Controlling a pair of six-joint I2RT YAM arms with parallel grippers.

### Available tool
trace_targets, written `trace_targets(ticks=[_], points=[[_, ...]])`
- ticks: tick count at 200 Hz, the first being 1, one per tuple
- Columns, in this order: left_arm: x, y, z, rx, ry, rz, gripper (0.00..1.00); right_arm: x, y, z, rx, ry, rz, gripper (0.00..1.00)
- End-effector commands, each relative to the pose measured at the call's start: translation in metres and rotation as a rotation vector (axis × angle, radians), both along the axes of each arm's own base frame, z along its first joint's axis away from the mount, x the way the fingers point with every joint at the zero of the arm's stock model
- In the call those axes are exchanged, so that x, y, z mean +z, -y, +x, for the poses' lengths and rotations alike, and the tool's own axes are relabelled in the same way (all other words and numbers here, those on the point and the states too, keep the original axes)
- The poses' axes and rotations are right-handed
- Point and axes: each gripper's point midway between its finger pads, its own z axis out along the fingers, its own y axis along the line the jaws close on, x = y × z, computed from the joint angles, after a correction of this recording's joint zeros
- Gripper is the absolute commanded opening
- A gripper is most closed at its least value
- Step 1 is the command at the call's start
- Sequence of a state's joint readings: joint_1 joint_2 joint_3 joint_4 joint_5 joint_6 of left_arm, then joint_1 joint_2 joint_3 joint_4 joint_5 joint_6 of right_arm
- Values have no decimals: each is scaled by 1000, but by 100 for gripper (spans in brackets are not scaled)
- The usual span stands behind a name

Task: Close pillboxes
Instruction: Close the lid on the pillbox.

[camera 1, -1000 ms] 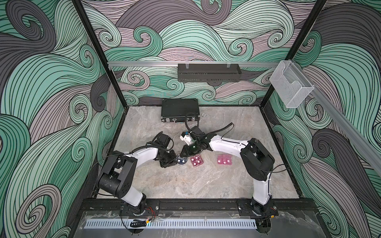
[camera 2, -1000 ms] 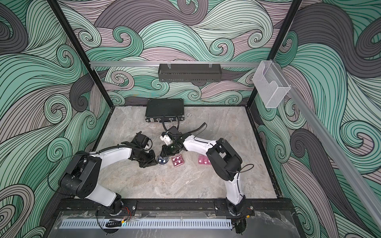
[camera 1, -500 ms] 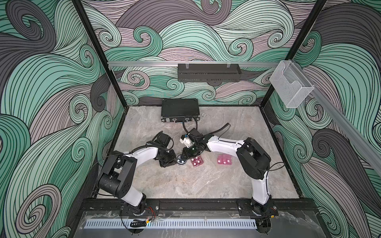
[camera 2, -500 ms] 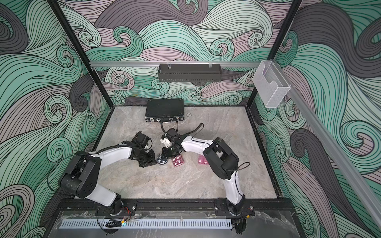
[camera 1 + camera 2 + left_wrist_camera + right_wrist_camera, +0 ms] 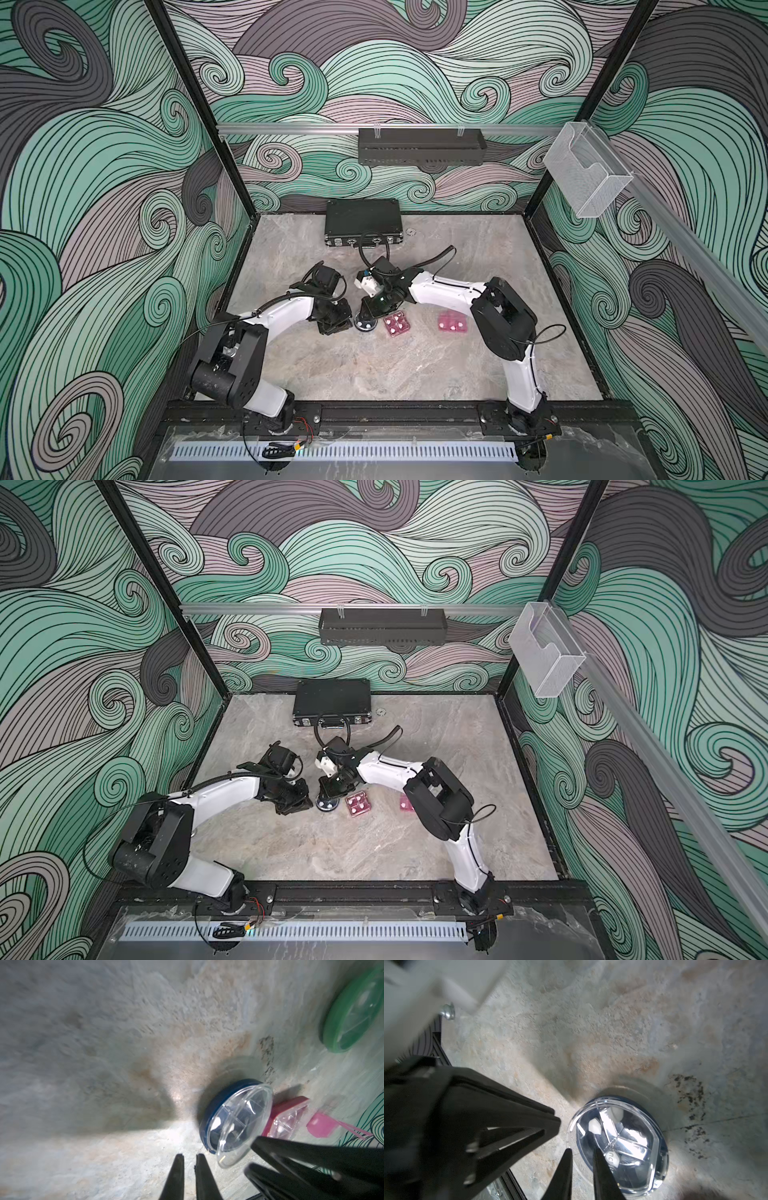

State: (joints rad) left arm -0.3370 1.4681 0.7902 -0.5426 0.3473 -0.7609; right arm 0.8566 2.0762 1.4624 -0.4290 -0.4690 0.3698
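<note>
- Left arm: it reaches low across the table [image 5: 374, 374], forearm nearly level and wrist bent down. The left gripper [image 5: 334, 328] sits just beside the dark blue pillbox [image 5: 364, 324], on the side away from the square dark pink pillbox [image 5: 397, 324].
- Left gripper, wrist view [image 5: 188, 1156]: fingers drawn together with only a slit between them. They hold nothing and sit short of the dark blue pillbox [image 5: 234, 1118].
- Right arm: elbow raised, forearm sloping down, and the right gripper [image 5: 368, 318] directly over the dark blue pillbox.
- Right gripper, wrist view [image 5: 581, 1150]: jaws nearly closed, with one finger on each side of the clear lid's rim. You cannot tell whether they pinch it.
- Dark blue pillbox [image 5: 623, 1142]: on the table with its clear lid tilted up and ajar, white pills visible inside.
- Neighbours: the square dark pink pillbox is just beside it. The light pink pillbox [image 5: 452, 322] lies further along that side. The green pillbox [image 5: 353, 1014] is near it, towards the black briefcase [image 5: 361, 222].
- Change: a second ago your right gripper was already at the dark blue pillbox. It has moved only slightly since, and the left arm has barely shifted.
</note>
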Motion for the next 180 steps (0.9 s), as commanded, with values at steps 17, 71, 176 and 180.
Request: trace_targets(ticks=[17, 71, 176, 180], points=[[34, -15, 12, 36, 82, 12, 16, -21, 8, -3, 25, 3, -85, 21], [39, -18, 11, 46, 93, 9, 16, -40, 24, -8, 38, 9, -156, 20], [48, -28, 16, 57, 110, 33, 16, -73, 40, -21, 61, 11, -275, 20], [47, -28, 16, 57, 109, 33, 16, -74, 41, -22, 63, 13, -281, 20]])
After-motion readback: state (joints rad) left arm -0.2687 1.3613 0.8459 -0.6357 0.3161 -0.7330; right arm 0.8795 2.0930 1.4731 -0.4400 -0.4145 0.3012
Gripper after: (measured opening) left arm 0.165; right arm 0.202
